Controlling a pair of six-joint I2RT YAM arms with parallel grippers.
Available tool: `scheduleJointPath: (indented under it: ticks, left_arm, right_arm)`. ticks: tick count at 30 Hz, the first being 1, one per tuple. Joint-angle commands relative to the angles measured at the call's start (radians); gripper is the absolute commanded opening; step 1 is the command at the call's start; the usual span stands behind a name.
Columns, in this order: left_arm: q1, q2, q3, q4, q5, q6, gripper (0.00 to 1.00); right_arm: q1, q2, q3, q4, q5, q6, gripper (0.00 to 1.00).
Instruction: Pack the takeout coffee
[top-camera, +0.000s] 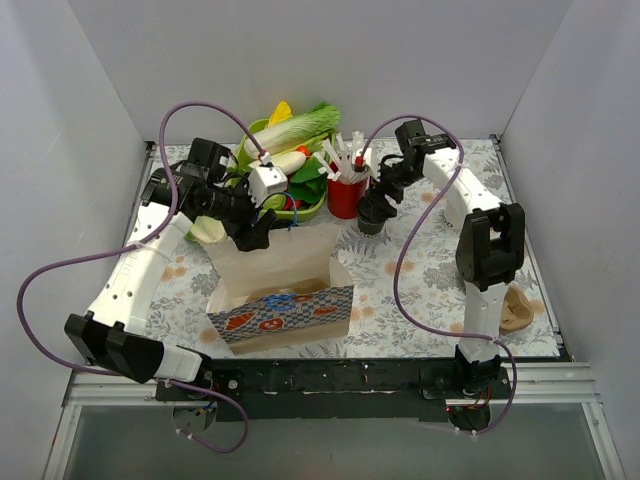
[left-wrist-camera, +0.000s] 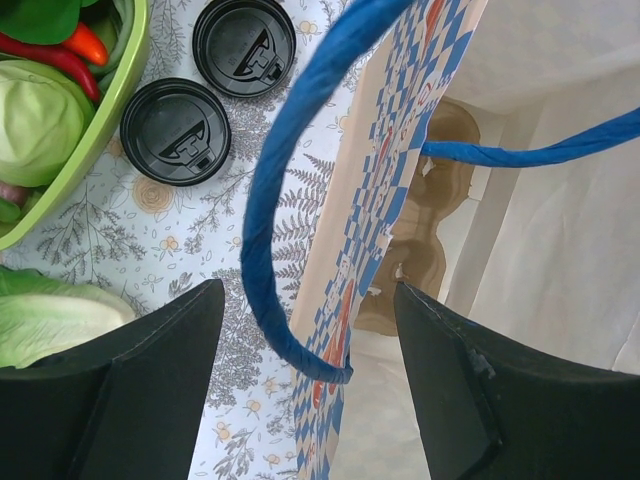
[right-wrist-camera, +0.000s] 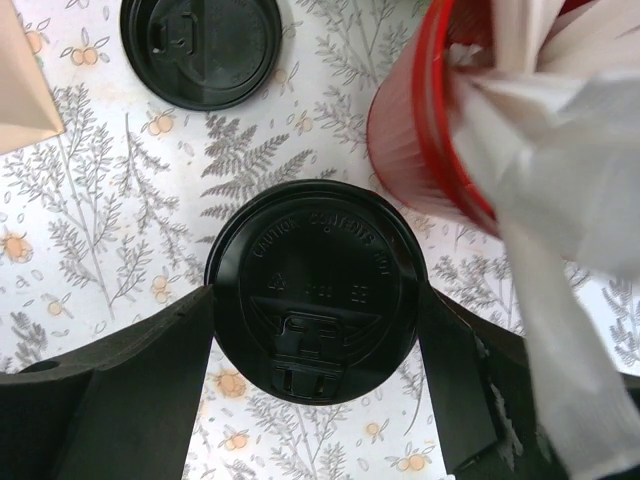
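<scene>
The takeout coffee, a cup under a round black lid, stands on the floral cloth beside the red straw holder. My right gripper is closed on it, with one finger on each side of the lid. From above, the takeout coffee sits in that gripper. My left gripper is open astride the far wall of the checkered paper bag, with the blue handle looping between its fingers. A brown cup carrier lies inside the bag.
Two loose black lids lie on the cloth left of the bag, and one lid lies beyond the coffee. A green basket of vegetables stands at the back. A beige object lies by the right arm's base.
</scene>
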Motion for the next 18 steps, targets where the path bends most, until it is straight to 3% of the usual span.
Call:
scheduleJointPath:
  ticks: [1, 13, 18]
  left_arm:
    - [-0.002, -0.007, -0.011, 0.018, 0.035, 0.006, 0.69]
    - [-0.002, -0.027, -0.057, 0.044, 0.059, 0.026, 0.69]
    - [-0.002, -0.048, -0.089, 0.06, 0.065, 0.026, 0.69]
  right_arm:
    - [0.005, -0.09, -0.047, -0.06, 0.025, 0.017, 0.68]
    - [0.005, -0.309, -0.259, -0.242, 0.004, -0.031, 0.58]
    - [0.005, -0.459, -0.447, -0.158, -0.033, 0.006, 0.6]
